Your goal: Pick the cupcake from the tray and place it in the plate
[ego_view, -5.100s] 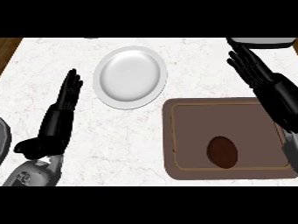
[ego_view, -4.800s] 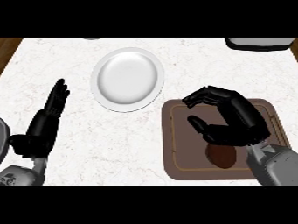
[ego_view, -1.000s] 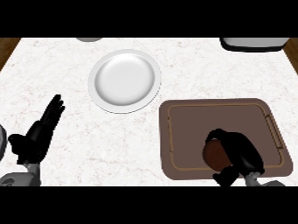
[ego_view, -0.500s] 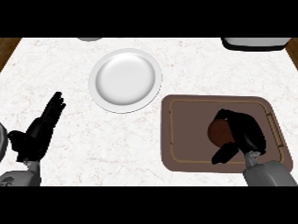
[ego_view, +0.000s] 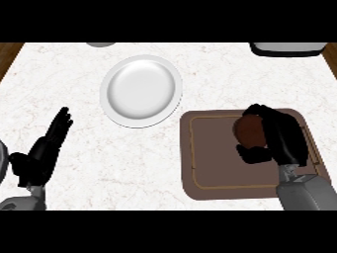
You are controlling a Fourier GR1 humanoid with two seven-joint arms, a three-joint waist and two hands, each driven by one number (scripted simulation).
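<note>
The right hand point(ego_view: 276, 141) is over the brown tray point(ego_view: 215, 170), and its black fingers and thumb are curled round the cupcake point(ego_view: 250, 131). The cupcake is dark brown and round. It sits on the left side of the hand, tucked against the palm, with the fingers bent over its top and the thumb below it. Part of the cupcake is hidden by the hand. I cannot tell if the cupcake is touching the tray or is a little above it. The bare floor of the tray spreads out to the left of the hand and below it. The white plate point(ego_view: 141, 91) is up and to the left of the right hand, on the white counter point(ego_view: 68, 74), just past the top left corner of the tray. The plate has nothing on it. The left hand point(ego_view: 43, 153) is far to the left of the right hand, near the bottom left edge. Its fingers are straight and point up, and it holds nothing. It rests there, well apart from the plate and the tray.
</note>
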